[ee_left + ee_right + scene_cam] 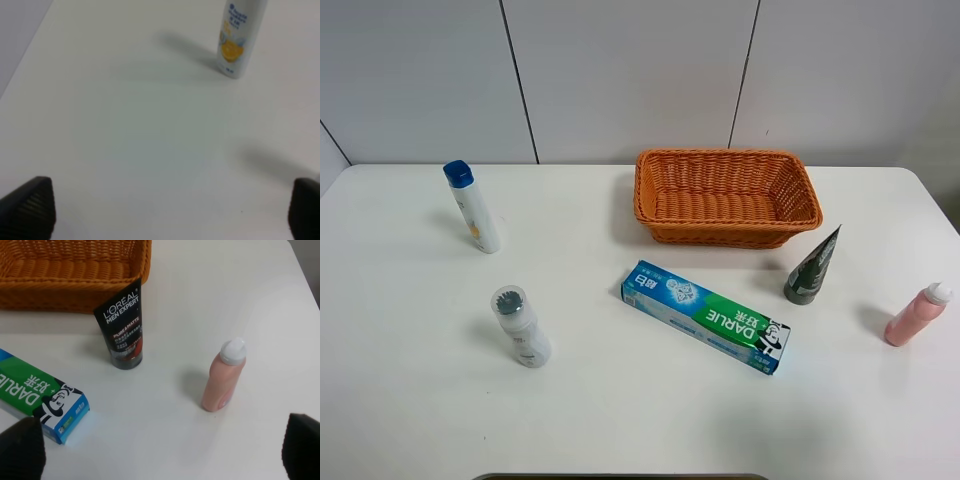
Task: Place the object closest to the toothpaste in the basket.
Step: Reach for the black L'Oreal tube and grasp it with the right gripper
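The toothpaste box (706,316), blue and green, lies flat in the middle of the white table; its end also shows in the right wrist view (40,395). The black tube (813,268) stands on its cap just right of the box, nearest to it, and shows in the right wrist view (125,327) in front of the basket. The orange wicker basket (720,232) stands empty behind them (60,292). My right gripper (162,446) is open and empty, hovering short of the tube. My left gripper (167,210) is open and empty. Neither gripper shows in the exterior view.
A pink bottle (916,315) stands at the far right (224,375). A white bottle with a blue cap (473,207) stands at the back left (239,35). A white bottle with a grey cap (521,327) stands at the front left.
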Tool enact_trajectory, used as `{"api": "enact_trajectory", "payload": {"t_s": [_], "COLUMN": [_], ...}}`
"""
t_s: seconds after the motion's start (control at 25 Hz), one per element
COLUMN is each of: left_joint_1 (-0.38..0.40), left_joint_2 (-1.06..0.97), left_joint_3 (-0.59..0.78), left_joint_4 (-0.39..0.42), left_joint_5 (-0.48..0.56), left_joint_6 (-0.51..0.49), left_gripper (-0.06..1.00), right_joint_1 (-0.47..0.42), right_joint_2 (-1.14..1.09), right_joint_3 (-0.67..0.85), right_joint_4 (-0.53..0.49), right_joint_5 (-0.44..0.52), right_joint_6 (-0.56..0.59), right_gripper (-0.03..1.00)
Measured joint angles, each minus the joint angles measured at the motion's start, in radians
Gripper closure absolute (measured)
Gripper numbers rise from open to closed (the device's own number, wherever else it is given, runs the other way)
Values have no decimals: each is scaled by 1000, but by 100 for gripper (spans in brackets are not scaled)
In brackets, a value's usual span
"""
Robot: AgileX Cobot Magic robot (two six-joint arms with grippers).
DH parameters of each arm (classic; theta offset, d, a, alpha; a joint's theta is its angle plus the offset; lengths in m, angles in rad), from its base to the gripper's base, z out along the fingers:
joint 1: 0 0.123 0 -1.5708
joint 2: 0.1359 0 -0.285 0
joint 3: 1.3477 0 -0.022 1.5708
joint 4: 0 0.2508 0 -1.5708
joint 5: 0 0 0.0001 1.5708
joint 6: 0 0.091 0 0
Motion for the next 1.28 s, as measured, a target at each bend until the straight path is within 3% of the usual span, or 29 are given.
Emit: {"api": "enact_trajectory", "payload": {"t_s": [1.28], "left_joint_1": [0], "left_joint_2": [0], "left_joint_3": [0], "left_joint_4": [0], "left_joint_5": [0], "left_joint_6": [0], "left_gripper": [0], "right_joint_1": [0], "right_joint_2": [0], "right_joint_3": [0], "right_joint_4": [0], "right_joint_5": [0], "right_joint_6": [0], "right_gripper": [-1]}}
